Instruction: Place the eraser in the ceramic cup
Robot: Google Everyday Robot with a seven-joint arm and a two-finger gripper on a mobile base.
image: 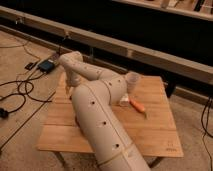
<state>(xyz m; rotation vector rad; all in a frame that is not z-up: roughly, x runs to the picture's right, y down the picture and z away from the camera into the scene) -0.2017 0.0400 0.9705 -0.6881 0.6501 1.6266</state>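
Camera view: the ceramic cup [132, 80] stands upright near the far edge of the table [160, 139]. The gripper [123, 100], jaws apart, sits low well to the left of it and of an orange object [137, 106]. The eraser can be made out, and the forearm [102, 82], so close, could topple the narrow cup.

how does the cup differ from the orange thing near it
The cup is pale and upright; the orange thing is bright and lies flat. The cup is round; the orange thing is long and thin. The cup stands nearer the table's far edge than the orange thing. Both rest on the table, apart from the gripper near its left edge.
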